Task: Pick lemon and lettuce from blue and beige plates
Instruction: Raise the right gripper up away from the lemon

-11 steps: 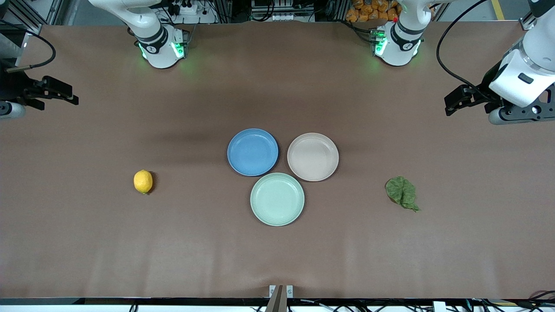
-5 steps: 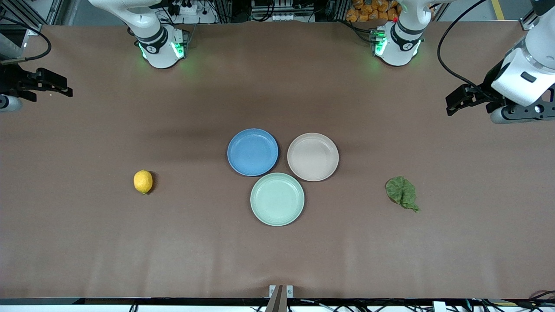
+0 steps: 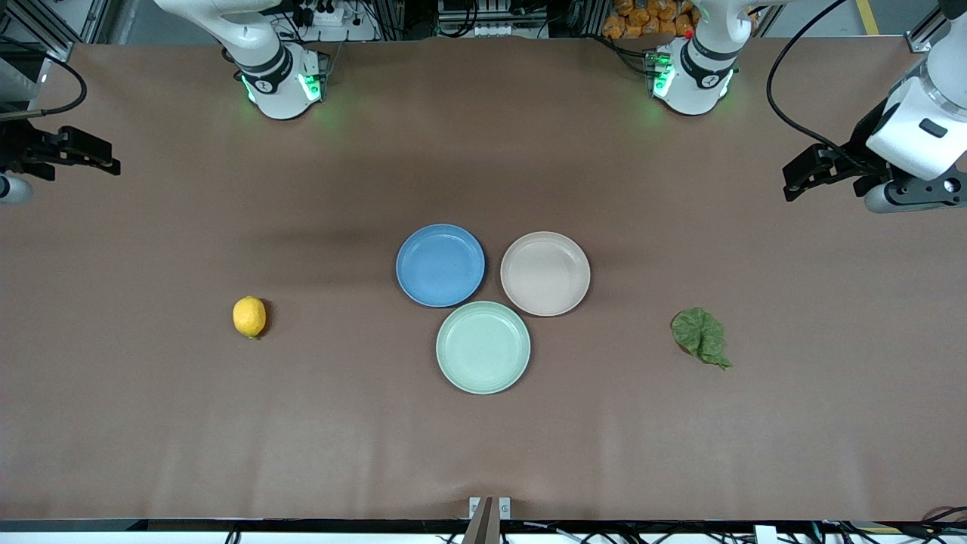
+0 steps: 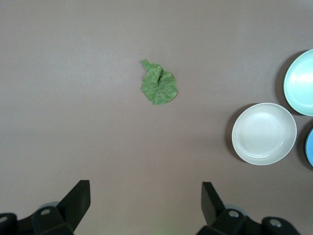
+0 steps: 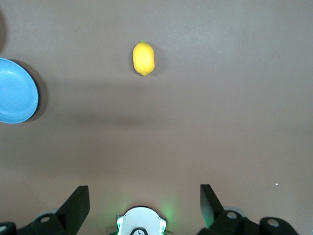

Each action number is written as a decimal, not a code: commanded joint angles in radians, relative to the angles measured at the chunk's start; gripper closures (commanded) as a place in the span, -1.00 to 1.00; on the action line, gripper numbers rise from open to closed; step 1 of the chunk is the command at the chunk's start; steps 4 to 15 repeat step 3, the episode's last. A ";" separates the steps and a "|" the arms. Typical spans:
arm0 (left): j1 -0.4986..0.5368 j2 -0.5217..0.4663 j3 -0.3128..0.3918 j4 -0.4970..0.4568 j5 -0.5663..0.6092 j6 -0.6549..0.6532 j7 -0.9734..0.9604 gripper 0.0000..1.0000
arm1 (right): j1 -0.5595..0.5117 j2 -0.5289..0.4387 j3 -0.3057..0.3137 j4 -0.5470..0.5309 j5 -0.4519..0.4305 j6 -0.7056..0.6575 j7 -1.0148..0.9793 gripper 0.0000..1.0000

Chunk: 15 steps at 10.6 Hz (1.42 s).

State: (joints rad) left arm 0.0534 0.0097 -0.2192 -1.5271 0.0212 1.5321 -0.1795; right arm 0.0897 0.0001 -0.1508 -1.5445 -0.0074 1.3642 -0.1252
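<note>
Brown matting covers the desk (image 3: 483, 453), with the two arm bases standing along its farthest edge from the front camera.

Right hand (image 3: 106, 160): hangs in the air over the bare desk at the right arm's end, fingers (image 5: 78, 201) spread wide, holding nothing.

Lemon (image 3: 249, 316): lies on the bare desk toward the right arm's end, well apart from every plate; in the right wrist view it appears at (image 5: 144, 58).

Blue plate (image 3: 440, 265): sits at mid-desk with nothing on it, its rim just beside that of the beige plate (image 3: 545, 273), which also carries nothing.

Mint-green plate (image 3: 483, 347): sits nearer the front camera than the other two, tucked between them, nothing on it.

Lettuce (image 3: 700, 335): lies flat on the bare desk toward the left arm's end, well apart from the beige plate; in the left wrist view it appears at (image 4: 159, 86), with the beige plate at (image 4: 264, 133).

Left hand (image 3: 795, 181): hangs in the air over the bare desk at the left arm's end, fingers (image 4: 211, 199) spread wide, holding nothing.
</note>
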 commanded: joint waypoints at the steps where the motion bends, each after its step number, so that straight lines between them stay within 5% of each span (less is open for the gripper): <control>1: 0.008 -0.005 0.000 0.015 -0.006 -0.009 0.052 -1.00 | -0.002 0.012 0.008 0.027 -0.038 0.013 0.021 -1.00; 15: 0.008 -0.005 0.001 0.015 -0.004 -0.010 0.052 -1.00 | -0.002 0.012 0.005 0.029 -0.045 0.030 0.022 -1.00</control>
